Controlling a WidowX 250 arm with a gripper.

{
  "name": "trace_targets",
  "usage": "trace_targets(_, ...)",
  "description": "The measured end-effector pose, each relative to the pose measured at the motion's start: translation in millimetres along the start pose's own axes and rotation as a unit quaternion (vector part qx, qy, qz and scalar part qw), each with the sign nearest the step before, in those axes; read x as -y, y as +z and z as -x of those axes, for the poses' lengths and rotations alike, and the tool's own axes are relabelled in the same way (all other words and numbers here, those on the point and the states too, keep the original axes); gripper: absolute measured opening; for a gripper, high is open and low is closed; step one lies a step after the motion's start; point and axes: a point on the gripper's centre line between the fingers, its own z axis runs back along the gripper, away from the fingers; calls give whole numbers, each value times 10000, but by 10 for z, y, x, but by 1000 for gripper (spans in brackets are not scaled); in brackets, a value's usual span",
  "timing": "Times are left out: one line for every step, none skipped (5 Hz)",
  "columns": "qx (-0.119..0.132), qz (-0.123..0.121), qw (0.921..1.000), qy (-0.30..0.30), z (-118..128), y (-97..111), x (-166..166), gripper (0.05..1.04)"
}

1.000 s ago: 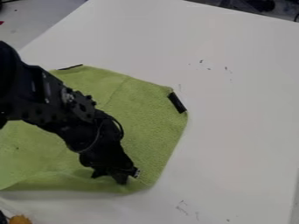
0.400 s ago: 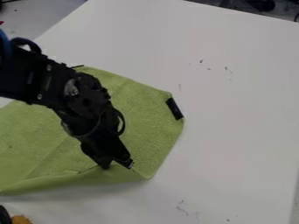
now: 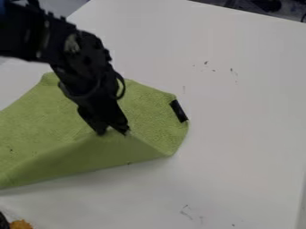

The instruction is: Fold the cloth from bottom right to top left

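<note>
white table (image 3: 239, 134), green cloth (image 3: 48, 116), scattered dark marks (image 3: 186, 214)

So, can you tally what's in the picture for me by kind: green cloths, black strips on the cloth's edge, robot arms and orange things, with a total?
Green cloth: 1
Black strip: 1
Robot arm: 1
Orange thing: 1
Total: 4

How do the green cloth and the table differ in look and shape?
The cloth is green; the table is white. The cloth rises in a fold at the gripper, while the table is flat. The cloth carries a black patch by its right edge; the table has none. Both show small dark spots.
</note>
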Motion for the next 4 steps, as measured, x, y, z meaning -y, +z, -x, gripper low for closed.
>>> trace_targets(87, -63, 9965, -828, -430, -72, -425, 52)
trace_targets(91, 98, 9908, -1344, -682, -232, -675, 52)
trace_targets(107, 358, 9849, -1693, -865, -481, -903, 52)
trace_targets(57, 798, 9855, -1496, -769, -711, -956, 74)
